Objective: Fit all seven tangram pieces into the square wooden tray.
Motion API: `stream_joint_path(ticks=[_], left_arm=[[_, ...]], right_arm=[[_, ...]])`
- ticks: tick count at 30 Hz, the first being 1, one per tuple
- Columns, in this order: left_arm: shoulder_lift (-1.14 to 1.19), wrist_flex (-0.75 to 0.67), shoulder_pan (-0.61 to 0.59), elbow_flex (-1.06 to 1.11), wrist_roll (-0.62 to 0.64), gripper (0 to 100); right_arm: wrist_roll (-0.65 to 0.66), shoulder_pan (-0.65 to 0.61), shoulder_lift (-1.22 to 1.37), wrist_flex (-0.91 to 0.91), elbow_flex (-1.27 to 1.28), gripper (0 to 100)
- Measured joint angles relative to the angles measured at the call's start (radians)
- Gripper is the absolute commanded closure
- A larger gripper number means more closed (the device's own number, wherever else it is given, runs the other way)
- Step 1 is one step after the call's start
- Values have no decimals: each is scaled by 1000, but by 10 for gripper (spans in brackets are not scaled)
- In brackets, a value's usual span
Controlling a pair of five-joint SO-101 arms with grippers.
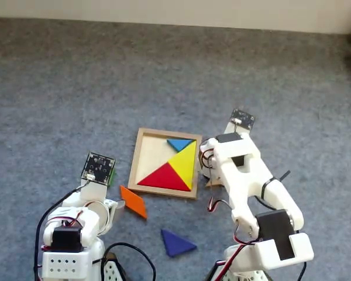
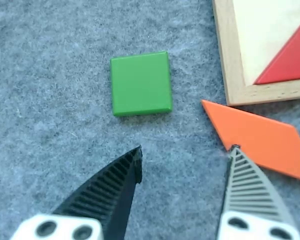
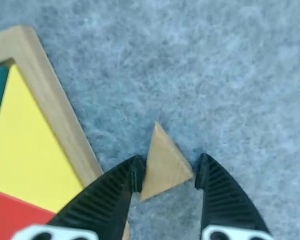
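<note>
Grey felt covers the surface (image 1: pixel 58 88). Nearest the arm bases lies the dark blue triangle (image 1: pixel 176 243), and the orange parallelogram (image 1: pixel 133 201) is just beyond it, both outside the square wooden tray (image 1: pixel 137 161). The tray holds a red triangle (image 1: pixel 164 177), a yellow triangle (image 1: pixel 184 164) and a small blue triangle (image 1: pixel 180 143): three in and four left, we judge. Our left wrist view gives the green square (image 2: pixel 140 83) whole, ahead of the left tool (image 2: pixel 185 150), whose fingers are apart and empty; from above, the arm covers most of that square. The right tool (image 3: pixel 170 159) straddles a tan triangle (image 3: pixel 164 164) beside the tray, fingers apart.
</note>
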Motion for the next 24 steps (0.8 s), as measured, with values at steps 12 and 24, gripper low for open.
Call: stream_joint_path(ticks=[12,24], left_arm=[[0,0,0,0,0,744],[0,0,0,0,0,744]], right_arm=[[2,0,0,-12,0,888],[97,32,0,-9,2,967]])
